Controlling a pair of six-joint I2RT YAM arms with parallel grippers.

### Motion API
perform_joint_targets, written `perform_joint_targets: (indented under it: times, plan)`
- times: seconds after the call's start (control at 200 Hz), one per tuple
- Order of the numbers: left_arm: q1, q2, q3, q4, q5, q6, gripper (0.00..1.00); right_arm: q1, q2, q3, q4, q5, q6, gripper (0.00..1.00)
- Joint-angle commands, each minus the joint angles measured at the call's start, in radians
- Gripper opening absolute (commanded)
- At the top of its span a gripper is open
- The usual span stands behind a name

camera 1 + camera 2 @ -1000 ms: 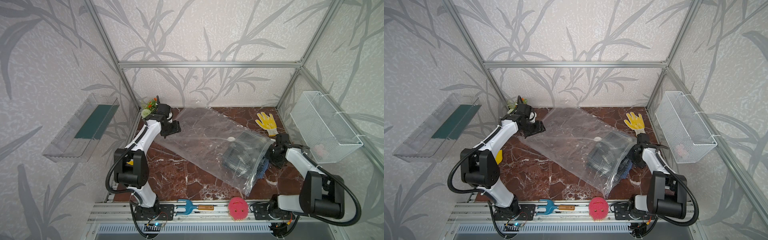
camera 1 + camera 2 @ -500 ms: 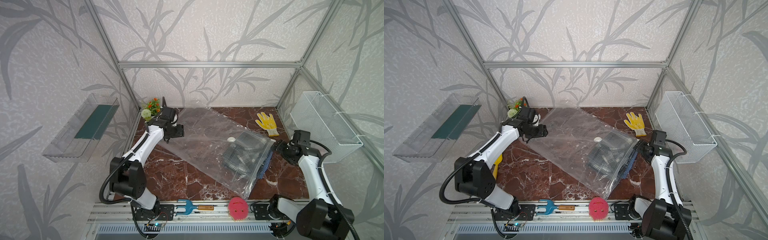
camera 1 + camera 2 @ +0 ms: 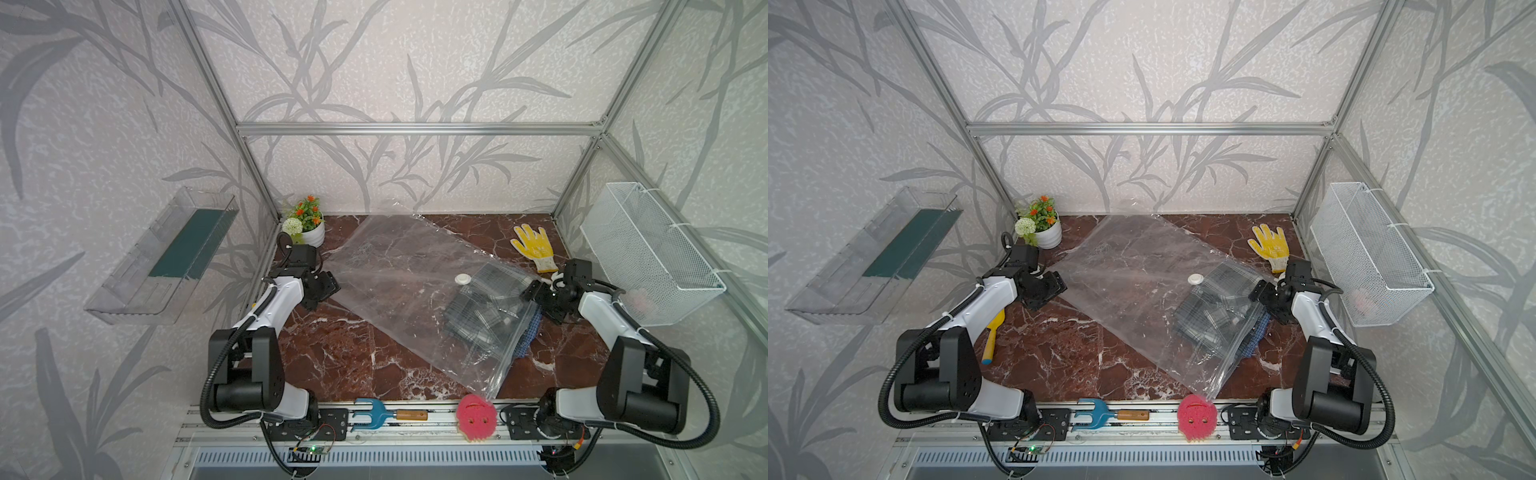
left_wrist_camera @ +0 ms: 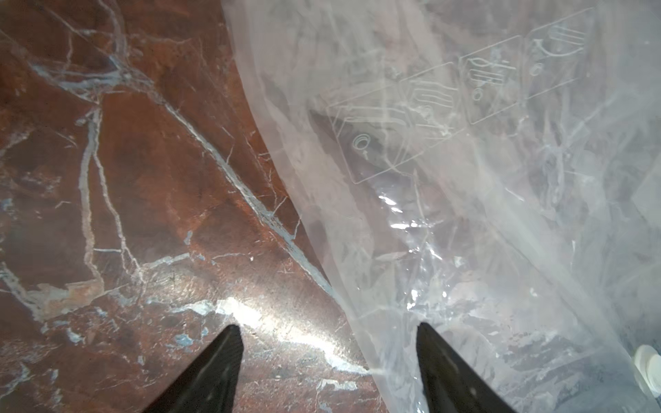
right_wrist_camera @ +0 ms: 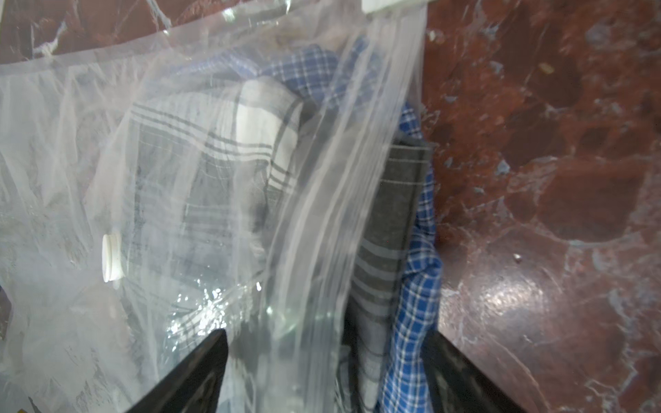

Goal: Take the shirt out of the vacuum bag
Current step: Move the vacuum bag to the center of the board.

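The vacuum bag (image 3: 399, 286) (image 3: 1133, 291) lies flat and slanted across the marble table, its round white valve (image 3: 462, 278) (image 5: 112, 257) facing up. The shirt (image 3: 486, 311) (image 3: 1217, 307), folded grey check with blue check, sits at the bag's right end. A blue part (image 5: 416, 286) pokes out past the zip edge. My left gripper (image 3: 326, 286) (image 4: 329, 332) stands open at the bag's left corner, with the plastic edge between its fingers. My right gripper (image 3: 536, 291) (image 5: 327, 343) stands open astride the zip edge and the shirt.
A yellow glove (image 3: 534, 247) lies at the back right, beside a white wire basket (image 3: 648, 253) on the right wall. A potted plant (image 3: 307, 222) stands at the back left. A pink sponge (image 3: 476, 417) and a blue fork tool (image 3: 374, 415) lie on the front rail. A yellow scoop (image 3: 992, 336) lies at the left.
My left gripper has come forward along the bag's left edge, opening wider. My right gripper swung away to the right, then returned to the zip edge. The bag has settled flatter.
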Motion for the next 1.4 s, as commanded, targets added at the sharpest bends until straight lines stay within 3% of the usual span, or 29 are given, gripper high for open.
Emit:
perform_joint_targets:
  times: [0.0,0.365,0.48,0.725,0.84,1.02,1.12,1.25,1.395]
  plan:
    - [0.01,0.051,-0.024,0.081,0.011,-0.079,0.76,0.0,0.037,0.028,0.011,0.043,-0.021,0.84]
    - [0.016,0.197,0.019,0.196,0.006,-0.124,0.75,0.001,0.137,0.005,0.058,0.065,-0.007,0.75]
    - [0.015,0.236,0.065,0.215,0.005,-0.116,0.68,0.01,0.159,-0.01,0.072,0.074,0.0,0.72]
    - [-0.022,0.292,0.194,0.228,0.017,-0.093,0.27,0.068,0.218,-0.008,0.089,0.108,0.023,0.69]
    - [-0.068,0.301,0.305,0.182,-0.008,-0.055,0.0,0.118,0.257,0.0,0.11,0.118,0.059,0.67]
    - [-0.146,0.308,0.514,0.091,-0.058,0.036,0.0,0.221,0.335,0.026,0.16,0.122,0.159,0.66]
    - [-0.181,0.324,0.643,0.057,-0.05,0.094,0.0,0.255,0.334,0.061,0.107,0.219,0.199,0.65]
    - [-0.196,0.367,0.807,0.0,-0.044,0.162,0.0,0.31,0.235,0.058,0.115,0.31,0.264,0.65]
    - [-0.194,0.431,0.924,-0.049,-0.017,0.205,0.0,0.377,0.275,0.13,0.117,0.309,0.284,0.63]
